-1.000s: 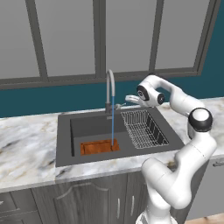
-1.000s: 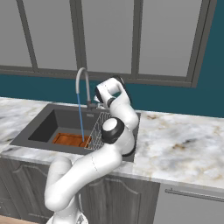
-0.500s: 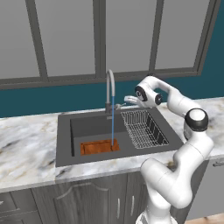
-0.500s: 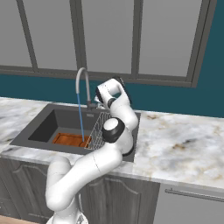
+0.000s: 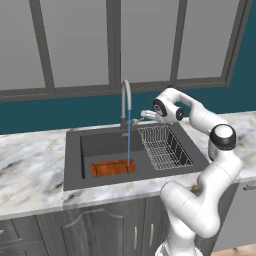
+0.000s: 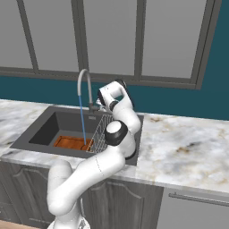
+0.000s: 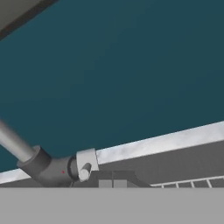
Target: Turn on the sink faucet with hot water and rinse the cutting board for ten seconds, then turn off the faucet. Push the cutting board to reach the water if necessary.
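Note:
The sink faucet (image 5: 125, 99) stands behind the sink (image 5: 74, 186), and its gooseneck spout sends the water (image 5: 128, 142) down as a thin blue stream. The stream lands on the right end of the cutting board (image 5: 113, 168), which lies flat on the basin floor near the front. From the right side, the faucet (image 6: 84, 82), water (image 6: 82, 121) and board (image 6: 70, 142) stand the same way. My gripper (image 5: 144, 116) hovers just right of the faucet base, beside the small lever (image 7: 85, 169). Its fingertips (image 7: 112, 181) sit close together with nothing between them.
A silver wire dish rack (image 5: 164, 146) fills the right part of the basin, directly below my hand. Marble counter (image 5: 30, 165) runs on both sides of the sink. The teal wall (image 7: 131, 65) and windows rise close behind the faucet.
The arm's elbow has shifted slightly; the gripper stays beside the faucet lever. Water runs onto the board in all frames.

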